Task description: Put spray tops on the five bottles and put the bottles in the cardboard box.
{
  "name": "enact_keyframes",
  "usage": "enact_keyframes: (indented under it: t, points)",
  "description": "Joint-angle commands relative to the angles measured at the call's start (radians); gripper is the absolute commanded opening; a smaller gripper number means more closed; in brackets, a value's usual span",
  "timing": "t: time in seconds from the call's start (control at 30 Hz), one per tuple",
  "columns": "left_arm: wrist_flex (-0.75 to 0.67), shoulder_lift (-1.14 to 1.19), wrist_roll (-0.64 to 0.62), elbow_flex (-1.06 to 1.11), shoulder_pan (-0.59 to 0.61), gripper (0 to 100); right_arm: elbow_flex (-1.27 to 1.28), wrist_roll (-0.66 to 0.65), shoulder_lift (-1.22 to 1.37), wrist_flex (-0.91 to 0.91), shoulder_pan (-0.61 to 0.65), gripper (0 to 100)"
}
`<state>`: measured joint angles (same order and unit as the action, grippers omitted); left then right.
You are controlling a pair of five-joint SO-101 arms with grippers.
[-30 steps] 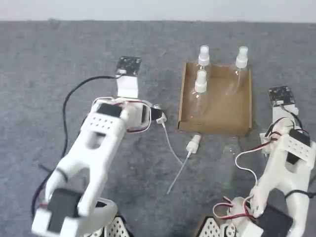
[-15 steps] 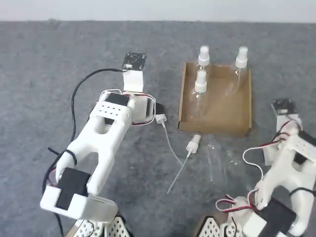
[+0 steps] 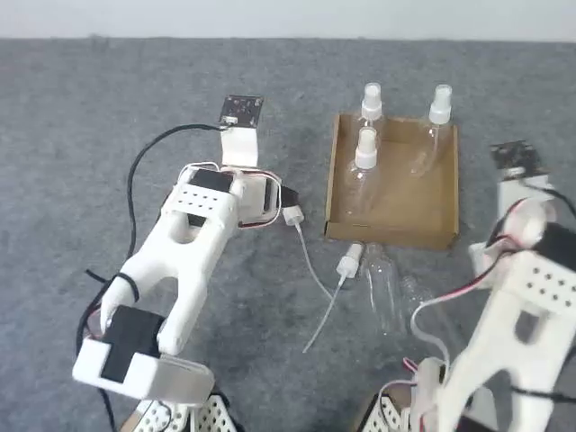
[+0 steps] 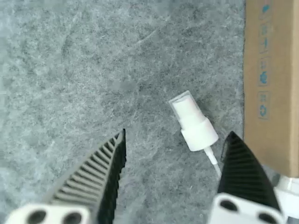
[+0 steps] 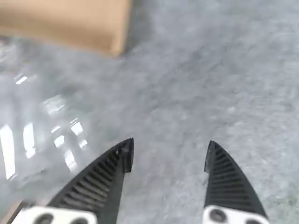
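Three clear bottles with white spray tops [image 3: 365, 149] stand in the cardboard box [image 3: 393, 223]. Two uncapped clear bottles [image 3: 383, 290] lie on the grey cloth just in front of the box. One loose spray top [image 3: 349, 263] with its tube lies beside them. Another spray top [image 3: 293, 216] [image 4: 195, 127] lies to the left of the box. My left gripper [image 4: 177, 135] hangs open over it, one finger on each side. My right gripper [image 5: 170, 142] is open above bare cloth, with a blurred clear bottle [image 5: 37, 126] off to its side and the box corner [image 5: 79, 23] beyond.
The left arm [image 3: 193, 243] stretches from the near left towards the box's left wall [image 4: 271, 79]. The right arm [image 3: 526, 288] rises at the near right. Thin spray tubes [image 3: 317, 274] trail over the cloth between the arms.
The right arm has lifted away from the bottles, which have rolled left towards the loose spray top. The left arm moved slightly forward, then held still.
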<state>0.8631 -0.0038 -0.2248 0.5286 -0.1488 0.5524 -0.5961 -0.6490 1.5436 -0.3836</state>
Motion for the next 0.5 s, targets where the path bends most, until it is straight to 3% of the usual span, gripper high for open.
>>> enact_keyframes:
  t: [0.0, 0.13, 0.47]
  points:
    - [-0.023, -0.018, -0.008, -0.048, 0.003, 30, 0.094, 0.0, -0.09, 0.054, 0.17, 21.3]
    - [-0.02, -0.018, -0.008, -0.042, 0.005, 30, 0.227, 0.048, -0.116, 0.042, 0.298, 21.4]
    - [-0.025, -0.018, -0.006, -0.048, 0.052, 30, 0.448, 0.048, -0.108, -0.119, 0.306, 21.4]
